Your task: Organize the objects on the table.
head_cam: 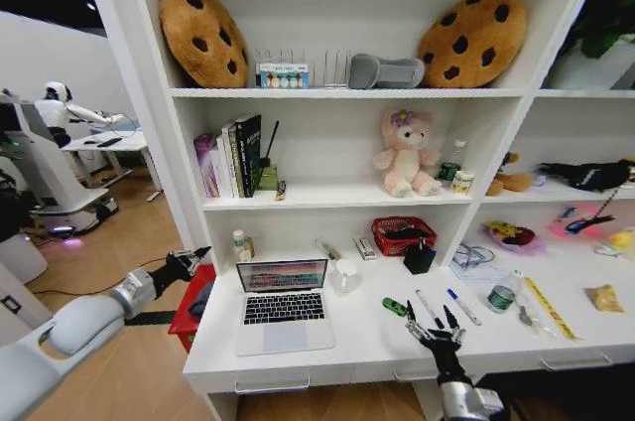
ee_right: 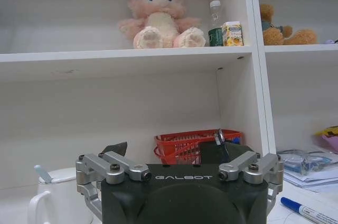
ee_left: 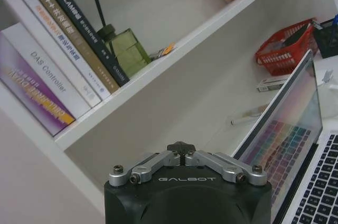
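Observation:
An open silver laptop [head_cam: 285, 304] stands at the left of the white table [head_cam: 367, 340], its screen [ee_left: 288, 139] lit. Right of it lie a tiny green toy car [head_cam: 395, 307], a black pen [head_cam: 430, 308] and a blue-capped pen [head_cam: 462, 306] [ee_right: 306, 211]. My right gripper [head_cam: 433, 324] is open at the table's front edge, just in front of the black pen, holding nothing. My left gripper [head_cam: 190, 264] [ee_left: 181, 149] is shut and empty, hanging off the table's left end beside the laptop's screen.
Behind the pens stand a white mug [head_cam: 345, 275], a red basket [head_cam: 403, 235] and a black pen holder [head_cam: 419, 257]. A small bottle [head_cam: 501, 294] and a yellow ruler [head_cam: 548, 307] lie to the right. A red bin [head_cam: 193, 302] sits on the floor at the left.

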### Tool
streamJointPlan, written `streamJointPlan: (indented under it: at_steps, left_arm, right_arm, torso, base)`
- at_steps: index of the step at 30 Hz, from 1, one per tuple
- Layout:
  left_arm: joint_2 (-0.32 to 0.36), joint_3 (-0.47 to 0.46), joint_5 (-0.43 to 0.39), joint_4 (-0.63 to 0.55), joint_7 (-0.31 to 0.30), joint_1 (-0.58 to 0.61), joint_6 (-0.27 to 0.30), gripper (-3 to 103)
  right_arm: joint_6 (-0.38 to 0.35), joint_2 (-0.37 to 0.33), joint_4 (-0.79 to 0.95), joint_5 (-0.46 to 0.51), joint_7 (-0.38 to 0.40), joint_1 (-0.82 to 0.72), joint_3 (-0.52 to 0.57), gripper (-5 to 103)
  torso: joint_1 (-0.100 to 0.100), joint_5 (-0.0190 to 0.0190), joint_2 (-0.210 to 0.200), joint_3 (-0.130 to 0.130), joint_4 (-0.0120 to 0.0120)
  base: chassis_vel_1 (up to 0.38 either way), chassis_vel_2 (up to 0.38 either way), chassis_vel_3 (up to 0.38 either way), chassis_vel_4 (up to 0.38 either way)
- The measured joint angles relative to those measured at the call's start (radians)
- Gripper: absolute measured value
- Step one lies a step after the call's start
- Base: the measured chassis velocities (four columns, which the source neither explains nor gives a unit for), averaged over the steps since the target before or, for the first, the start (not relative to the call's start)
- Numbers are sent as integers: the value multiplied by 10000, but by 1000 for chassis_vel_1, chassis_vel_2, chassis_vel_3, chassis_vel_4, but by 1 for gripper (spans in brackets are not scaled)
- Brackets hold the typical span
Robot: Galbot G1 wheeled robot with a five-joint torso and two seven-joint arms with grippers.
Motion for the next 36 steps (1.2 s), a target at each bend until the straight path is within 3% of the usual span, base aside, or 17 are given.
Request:
streamJointPlan:
  at_steps: [2,5,6,8,12,14,15,18,19,22,27,32,36]
  left_arm:
    - [58,226,-50,-84,2,-301,93,0]
    - [255,1431,-99,218,166,-1998,293,0]
    - [255,1431,-99,218,166,-1998,293,0]
    - [314,2515,13,680,445,-3194,294,0]
    - [315,3516,86,851,631,-4105,315,0]
    - [161,4639,117,854,689,-5182,468,0]
    - [161,4639,117,854,689,-5182,468,0]
    - [-316,6161,254,955,750,-6716,690,0]
    - [-316,6161,254,955,750,-6716,690,0]
    - [-778,7573,321,1210,719,-7813,784,0]
    - [-1221,8541,345,1329,579,-8521,947,0]
    - [-1174,8661,400,1232,640,-8621,1097,0]
    - [-945,8565,623,990,1073,-8361,1348,0]
  right_arm:
    - [12,10,0,4,0,-10,25,100]
    - [81,93,-15,-15,3,-63,73,100]
    - [81,93,-15,-15,3,-63,73,100]
    - [107,173,-50,-85,6,-64,81,100]
    - [112,207,-91,-107,10,-65,101,100]
    - [111,240,-160,-130,18,2,107,100]
    - [111,240,-160,-130,18,2,107,100]
    - [60,302,-223,-171,38,140,76,100]
    - [60,302,-223,-171,38,140,76,100]
    - [24,331,-260,-176,50,204,73,100]
    - [19,361,-333,-123,62,257,132,100]
    - [22,385,-401,-107,66,272,150,100]
    - [143,477,-472,-147,127,351,140,100]
  torso:
    - [0,0,0,0,-1]
    - [0,1,1,0,-8]
    - [0,1,1,0,-8]
    - [1,1,1,0,-3]
    - [1,-4,1,1,-2]
    - [0,2,1,0,-5]
    - [0,2,1,0,-5]
    - [0,4,1,0,-6]
    - [0,4,1,0,-6]
    - [1,1,0,1,-6]
    - [1,0,0,1,-7]
    - [1,0,0,0,-4]
    - [1,2,0,0,-2]
  base:
    - [0,0,0,0]
    - [0,0,0,0]
    - [0,0,0,0]
    - [0,0,0,0]
    - [0,0,0,0]
    - [0,0,0,0]
    - [0,0,0,0]
    - [0,0,0,0]
    - [0,0,0,0]
    - [0,0,0,0]
    - [0,0,0,0]
    - [0,0,0,0]
    - [0,0,0,0]
